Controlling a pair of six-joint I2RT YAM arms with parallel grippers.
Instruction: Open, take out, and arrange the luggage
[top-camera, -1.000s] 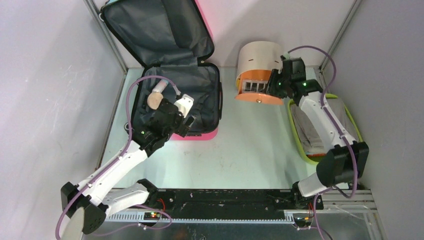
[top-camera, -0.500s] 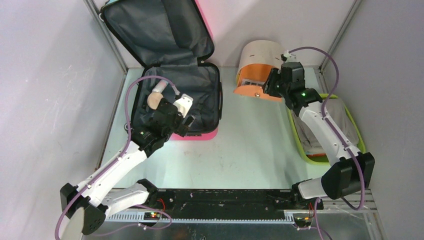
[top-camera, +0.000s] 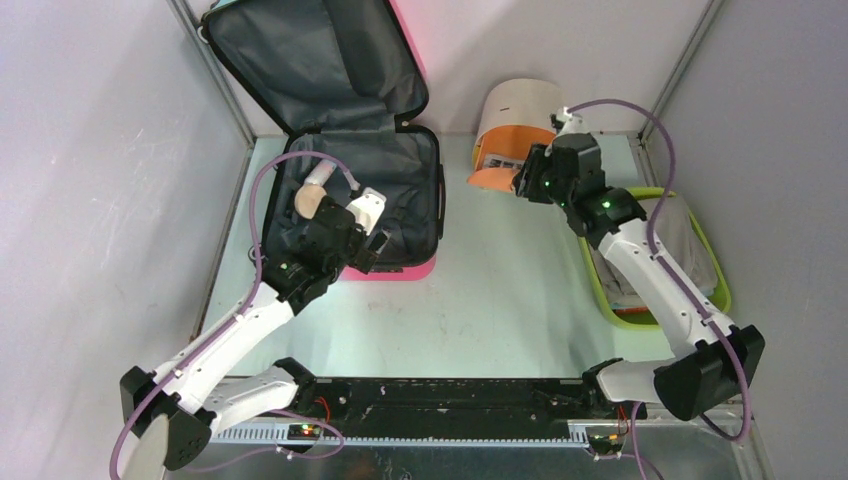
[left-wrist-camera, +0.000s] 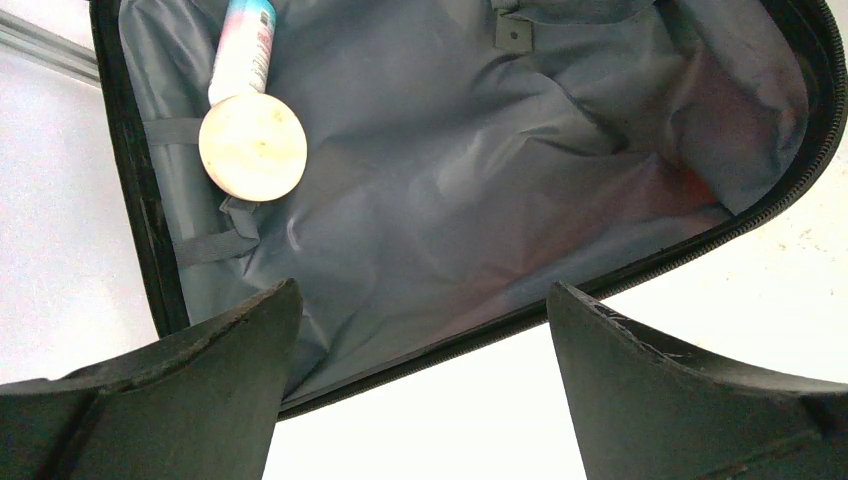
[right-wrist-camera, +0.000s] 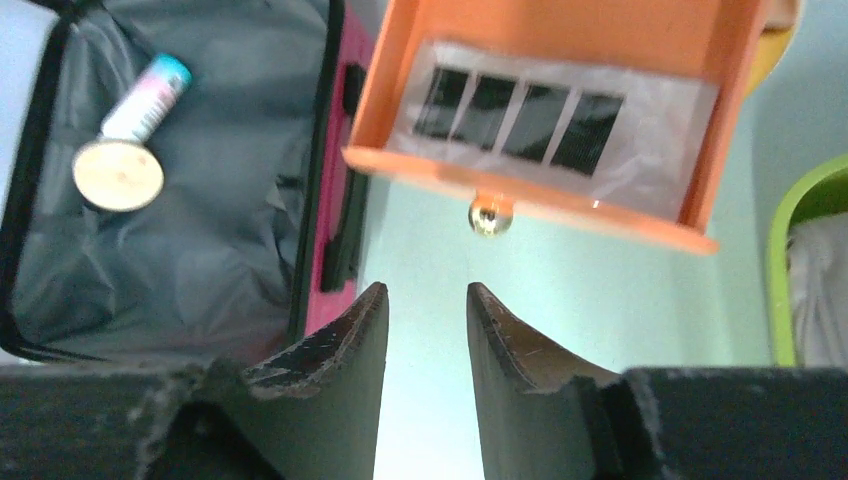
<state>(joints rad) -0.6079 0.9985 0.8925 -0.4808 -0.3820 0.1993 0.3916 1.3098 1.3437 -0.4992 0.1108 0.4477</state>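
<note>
Right below L gripper (left-wrist-camera: 420, 300) lies open luggage (left-wrist-camera: 450, 180); R gripper (right-wrist-camera: 425, 295) well apart.

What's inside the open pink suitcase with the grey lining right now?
One pink-and-white tube with a round beige cap lies near a corner of the grey-lined pink suitcase. The rest of the lining shown is bare; the strip under the left gripper is hidden.

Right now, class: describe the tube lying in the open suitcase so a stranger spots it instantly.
Start at the open suitcase on the table's far left. In its flat half, near the left wall, lies a pale tube with a teal tip. Its wide, round cream cap sets it apart from the grey lining.
</note>
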